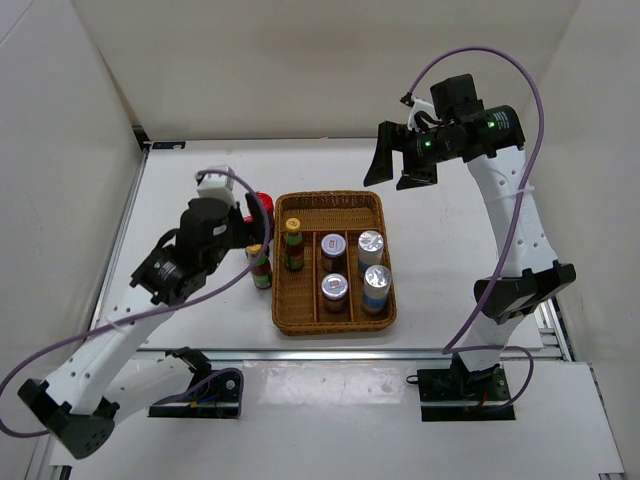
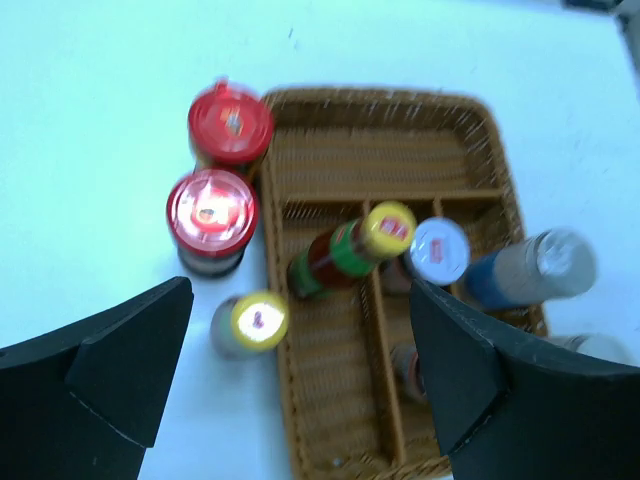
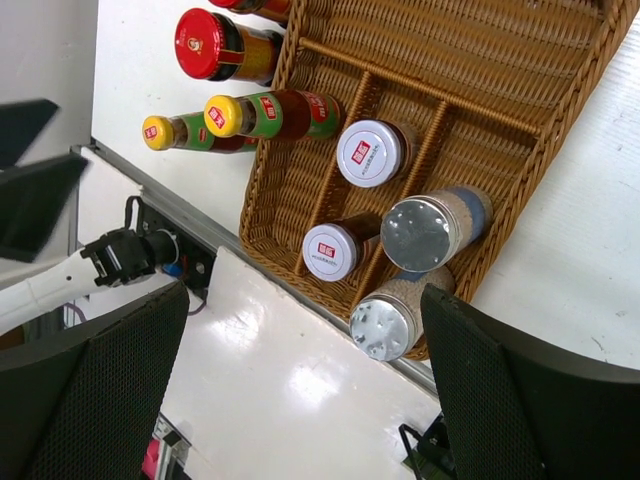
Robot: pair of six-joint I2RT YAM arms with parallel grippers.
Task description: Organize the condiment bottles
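The brown wicker tray holds one yellow-capped bottle, two white-topped jars and two silver-topped jars. Outside its left edge stand a second yellow-capped bottle and two red-lidded jars. My left gripper is open and empty above those left-side containers; in the left wrist view the outside yellow cap lies between its fingers. My right gripper is open and empty, high above the tray's far right.
The tray's wide back compartment holds nothing. White walls close in the table on the left, back and right. The table's front edge with cables and the arm bases runs just below the tray.
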